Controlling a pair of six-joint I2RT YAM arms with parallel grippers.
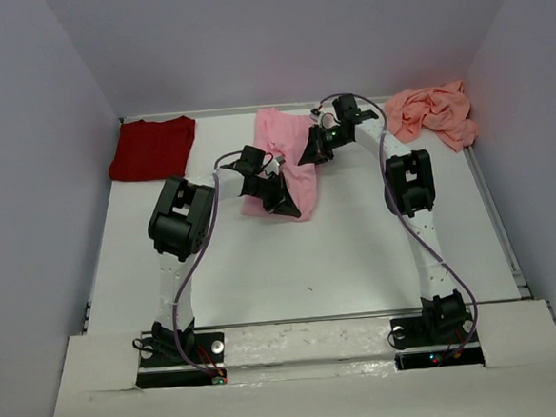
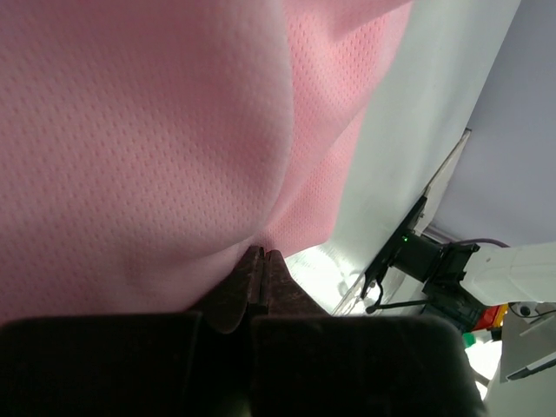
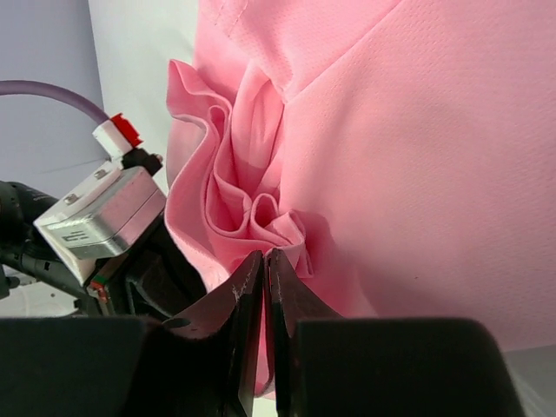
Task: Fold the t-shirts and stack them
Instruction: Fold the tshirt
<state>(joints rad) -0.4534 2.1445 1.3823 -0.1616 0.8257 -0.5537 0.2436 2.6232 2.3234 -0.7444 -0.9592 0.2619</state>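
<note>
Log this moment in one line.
left tool shut on light pink tee | right tool shut on same tee | dark red tee flat, far left | salmon tee crumpled, far right

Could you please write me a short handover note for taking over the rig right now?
The left gripper has its jaws shut on the near edge of the pink t-shirt.
The right gripper has its jaws shut on a bunched fold of the same shirt.
The dark red t-shirt lies flat at the far left of the table and looks folded.
The salmon t-shirt lies crumpled at the far right.
Left to do: finish the pink fold, fold the salmon one, stack all three.
</note>
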